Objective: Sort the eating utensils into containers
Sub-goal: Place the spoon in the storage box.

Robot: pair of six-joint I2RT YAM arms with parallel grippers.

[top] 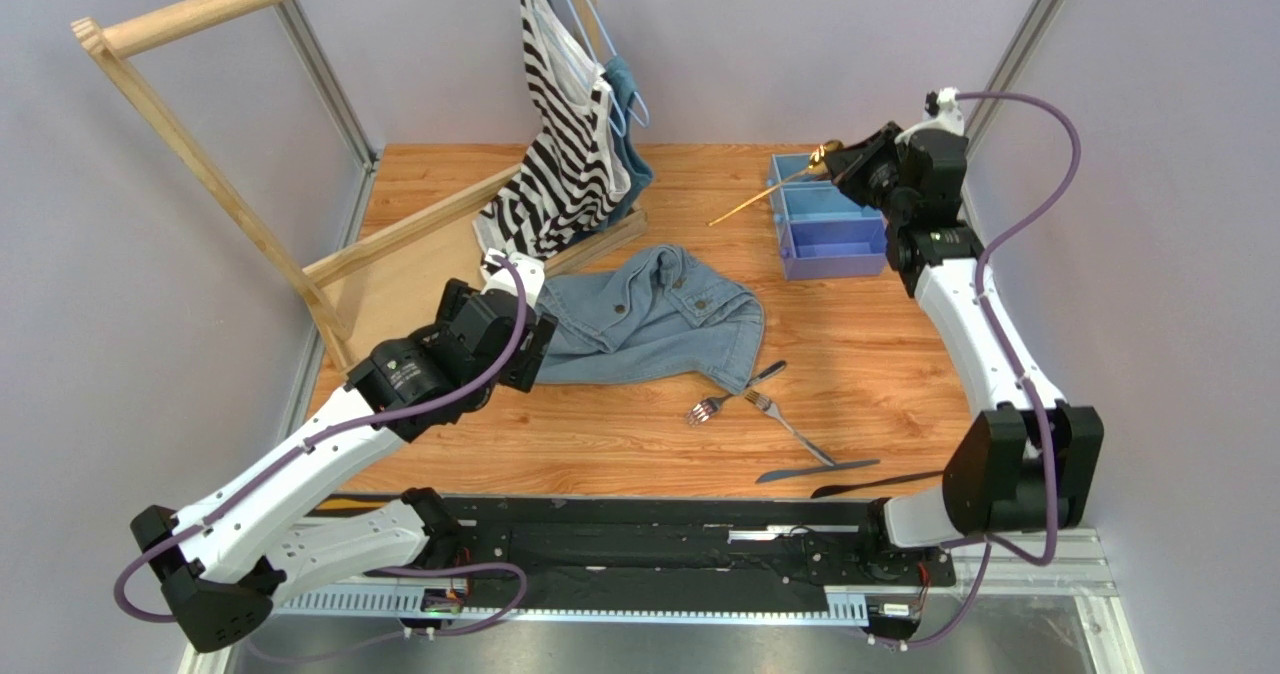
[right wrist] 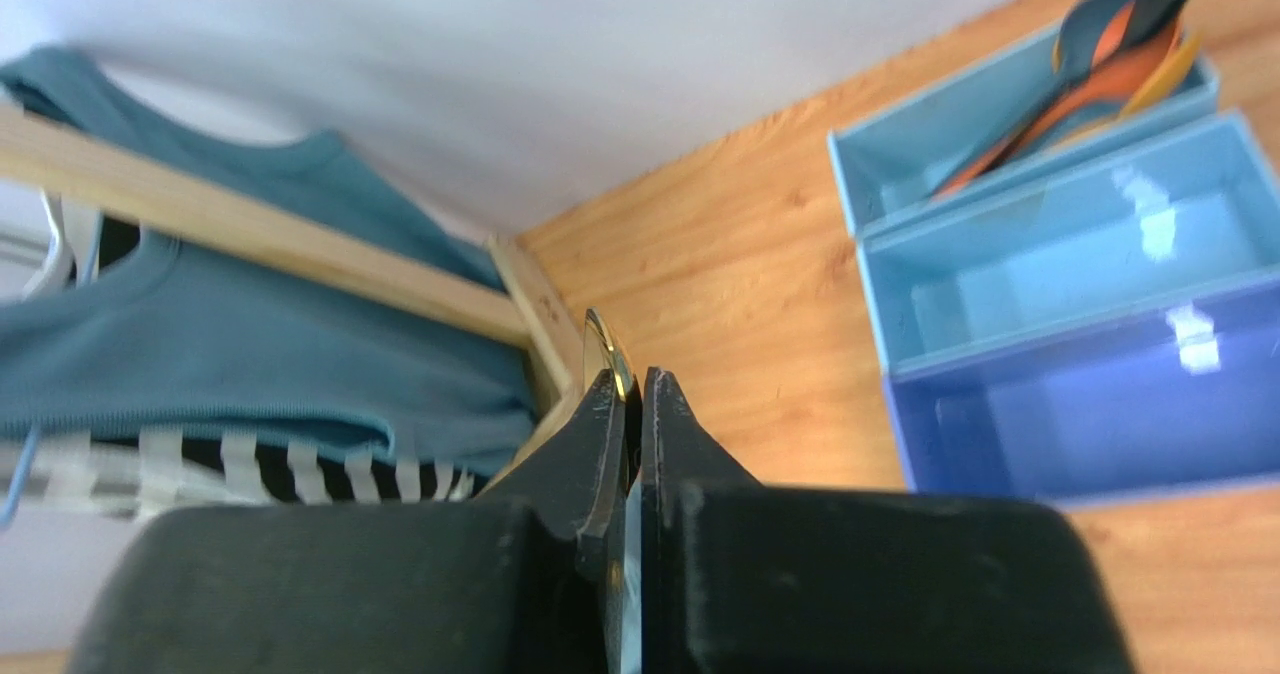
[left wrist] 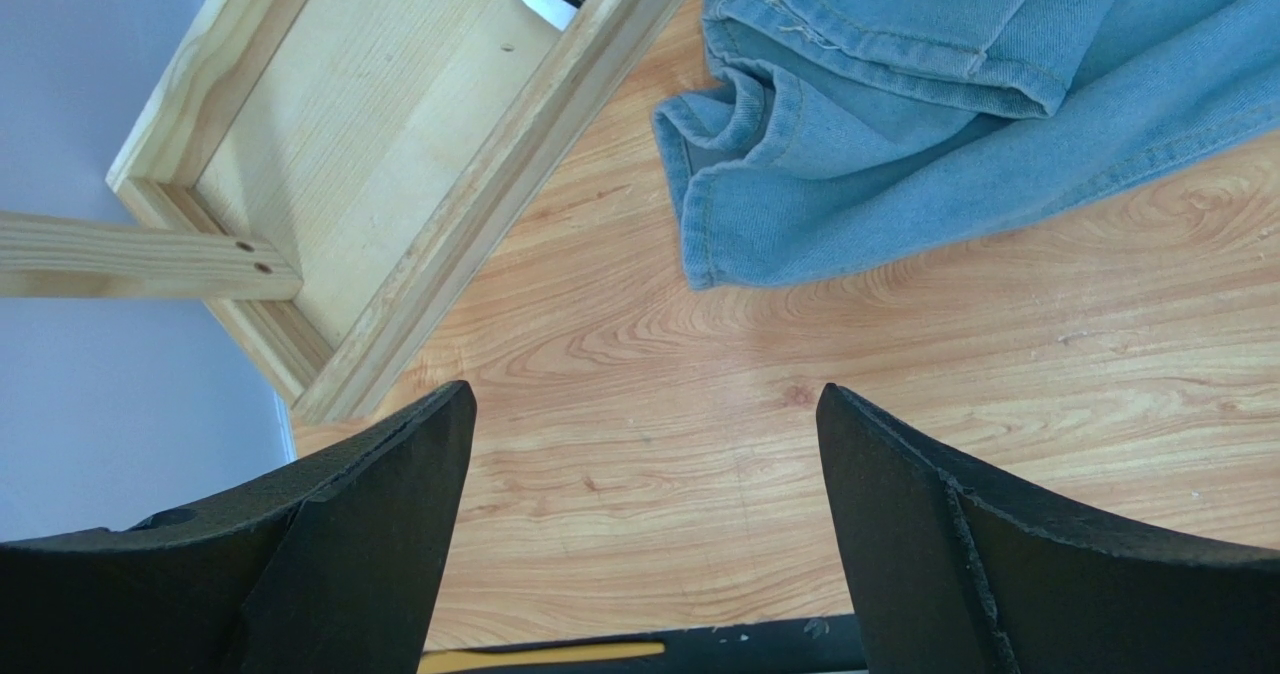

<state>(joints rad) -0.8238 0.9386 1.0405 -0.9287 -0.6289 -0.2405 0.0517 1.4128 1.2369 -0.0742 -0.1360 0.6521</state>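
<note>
The right arm (top: 962, 314) reaches far forward along the right wall, its wrist turned leftward so that the right gripper (top: 845, 158) hangs at the far end of the light blue tray (top: 830, 266). Its fingers are pressed together on a gold spoon (top: 763, 194); in the wrist view only a thin gold edge shows at the fingertips, and which end is pinched cannot be told. The spoon sticks out sideways from the gripper, slanting away past the tray's far left corner over the table (top: 857, 359). The tray's three compartments lie side by side to the right of the fingers in the wrist view. The compartment nearest the gripper holds orange, blue and black spoons (right wrist: 1104, 62).

The left arm (top: 301, 449) is raised and stretched forward. The left gripper (left wrist: 646, 404) points down at the table with its fingers spread wide, holding nothing. Ahead of those fingers lies a denim garment (left wrist: 932, 104), and to its left is a wooden rack's base (left wrist: 496, 179). Behind the fingers a yellow handle (left wrist: 541, 655) peeks in at the picture's edge. Two silver forks (top: 744, 398) and dark knives (top: 819, 473) lie on the table well behind the right gripper, near that arm's base
</note>
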